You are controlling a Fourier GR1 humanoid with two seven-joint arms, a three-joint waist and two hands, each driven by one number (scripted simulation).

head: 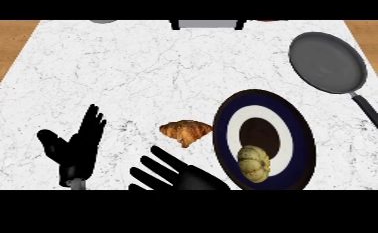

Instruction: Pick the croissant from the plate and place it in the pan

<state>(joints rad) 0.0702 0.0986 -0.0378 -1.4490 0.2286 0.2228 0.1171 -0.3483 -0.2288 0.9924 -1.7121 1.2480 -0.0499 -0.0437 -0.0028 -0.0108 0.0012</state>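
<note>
A golden-brown croissant lies on the white marble counter, just left of the dark blue plate and off its rim. A pale yellow-green squash sits on the plate's near part. The grey pan stands at the far right, with nothing in it and its black handle pointing toward the lower right. My right hand is open just below the croissant, fingers spread toward the upper left and apart from it. My left hand rests open at the lower left, fingers up.
Along the counter's far edge, partly cut off, are a grey object, a grey and black object and something red. Brown wood shows past the counter's left and right sides.
</note>
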